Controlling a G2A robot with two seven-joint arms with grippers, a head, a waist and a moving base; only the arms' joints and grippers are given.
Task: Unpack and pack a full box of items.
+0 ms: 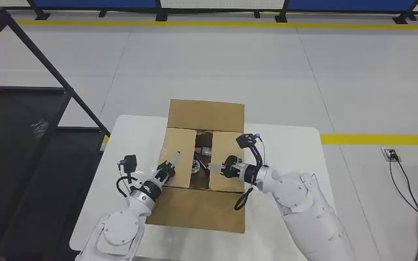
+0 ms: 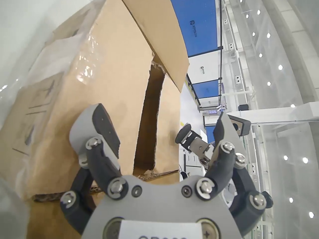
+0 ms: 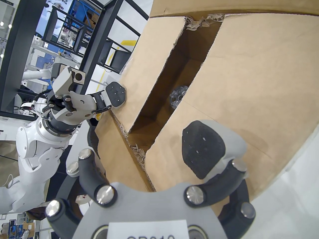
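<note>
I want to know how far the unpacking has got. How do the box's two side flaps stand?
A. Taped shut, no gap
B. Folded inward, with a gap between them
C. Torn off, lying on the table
B: in the top view the box has its side flaps folded inward, with a dark gap between them that opens into the inside.

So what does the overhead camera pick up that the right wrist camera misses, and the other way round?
From above: the whole cardboard box on the white table, with its far end flap and near end flap both laid open. The right wrist camera adds the torn cardboard at the gap's corner and a grey holed part deep inside. Shared: the gap between the side flaps, and the open left gripper against its flap.
</note>
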